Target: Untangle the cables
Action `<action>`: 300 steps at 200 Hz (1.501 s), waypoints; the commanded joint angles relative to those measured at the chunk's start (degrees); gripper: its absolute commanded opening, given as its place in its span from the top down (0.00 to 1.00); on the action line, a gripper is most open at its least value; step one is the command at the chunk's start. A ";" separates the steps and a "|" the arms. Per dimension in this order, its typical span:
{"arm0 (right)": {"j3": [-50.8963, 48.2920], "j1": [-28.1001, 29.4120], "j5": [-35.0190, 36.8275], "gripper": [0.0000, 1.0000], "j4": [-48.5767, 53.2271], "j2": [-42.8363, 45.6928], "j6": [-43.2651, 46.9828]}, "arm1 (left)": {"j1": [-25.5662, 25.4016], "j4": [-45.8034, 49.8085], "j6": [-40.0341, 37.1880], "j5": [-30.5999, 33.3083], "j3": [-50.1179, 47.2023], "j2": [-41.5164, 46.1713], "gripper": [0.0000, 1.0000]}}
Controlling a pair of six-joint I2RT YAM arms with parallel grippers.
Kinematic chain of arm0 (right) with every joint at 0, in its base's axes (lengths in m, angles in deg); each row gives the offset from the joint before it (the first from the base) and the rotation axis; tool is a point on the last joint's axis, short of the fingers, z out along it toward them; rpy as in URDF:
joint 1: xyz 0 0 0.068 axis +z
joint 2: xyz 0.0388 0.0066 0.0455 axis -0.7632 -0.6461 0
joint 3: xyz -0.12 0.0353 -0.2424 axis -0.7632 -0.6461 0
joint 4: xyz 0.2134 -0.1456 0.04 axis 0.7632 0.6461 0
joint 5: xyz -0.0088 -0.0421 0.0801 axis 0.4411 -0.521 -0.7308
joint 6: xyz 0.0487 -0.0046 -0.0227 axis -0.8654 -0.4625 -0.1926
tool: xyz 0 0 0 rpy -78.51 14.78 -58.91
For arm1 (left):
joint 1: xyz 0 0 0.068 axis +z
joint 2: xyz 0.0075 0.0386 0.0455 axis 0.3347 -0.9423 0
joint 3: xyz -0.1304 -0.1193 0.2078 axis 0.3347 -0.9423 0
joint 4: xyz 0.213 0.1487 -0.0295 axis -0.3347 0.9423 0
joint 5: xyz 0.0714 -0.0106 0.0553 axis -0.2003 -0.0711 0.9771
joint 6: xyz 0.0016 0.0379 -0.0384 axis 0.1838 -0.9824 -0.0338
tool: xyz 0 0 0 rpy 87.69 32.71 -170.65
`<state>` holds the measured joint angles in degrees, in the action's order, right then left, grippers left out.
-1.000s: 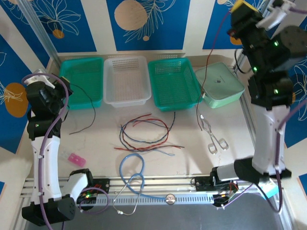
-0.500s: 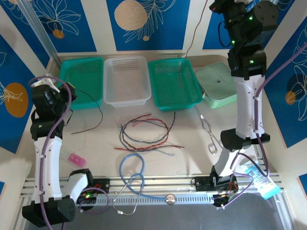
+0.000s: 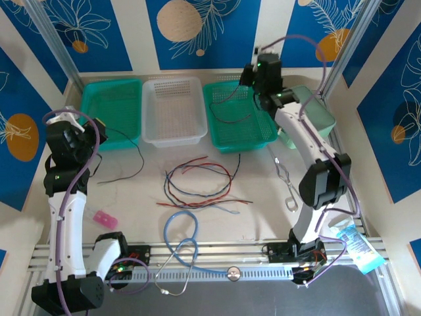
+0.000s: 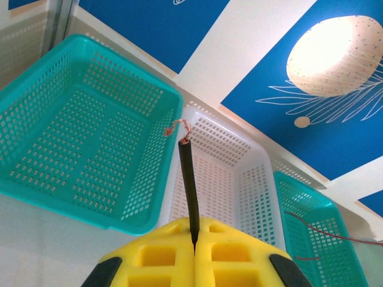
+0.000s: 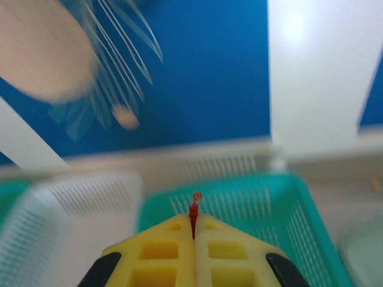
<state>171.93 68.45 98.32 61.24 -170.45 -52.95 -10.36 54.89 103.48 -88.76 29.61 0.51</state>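
Left jaws shut on black cable [image 4: 188, 179] end; right jaws shut on red cable [image 5: 192, 210] end above right teal basket [image 3: 243, 146], lowering it in; both are already free. Other cables [image 3: 197, 185] lie tangled mid-surface.

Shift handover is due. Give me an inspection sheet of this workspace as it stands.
Surface: pale table, flat, no damage seen.
Job's things: loose cables tangled mid-table; black cable and red cable each pinched at one end.
Clutter: light-blue tube, metal tongs, pink item, mint box.
Hands: left hand shut on black cable; right hand shut on red cable, over right teal basket.
Cables: purple cords along both arms.
Surroundings: left teal basket and white basket at the back; blue-and-white walls.
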 commanded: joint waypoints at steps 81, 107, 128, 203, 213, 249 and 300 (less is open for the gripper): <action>4.41 0.24 3.67 1.00 28.33 -17.87 -19.33 | -0.68 1.80 -0.05 -2.03 3.82 0.79 1.00; 5.04 0.20 -0.02 1.00 30.20 -20.86 -20.35 | -0.67 1.84 0.12 -2.07 5.03 0.64 1.00; 5.75 -0.15 -1.65 0.98 31.26 -22.20 -21.37 | -0.68 2.37 0.17 -2.43 6.61 0.29 1.00; 10.96 0.67 0.22 0.26 33.12 -14.94 -15.11 | -0.68 0.91 0.84 -3.45 17.59 -1.75 1.00; 11.44 0.81 0.56 0.23 33.12 -13.60 -14.12 | -0.73 0.20 1.18 -3.65 19.68 -2.61 1.00; 12.94 1.51 3.68 0.02 34.69 -9.70 -10.79 | -0.78 0.05 0.75 -4.62 30.39 -7.73 1.00; 12.47 0.39 0.57 0.01 35.76 -5.68 -10.18 | -0.84 -1.97 -2.19 -2.41 46.38 -18.26 1.00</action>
<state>184.19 69.56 100.42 94.64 -178.16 -64.09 -10.69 55.39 103.37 -91.95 69.54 -14.02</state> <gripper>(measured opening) 0.991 0.051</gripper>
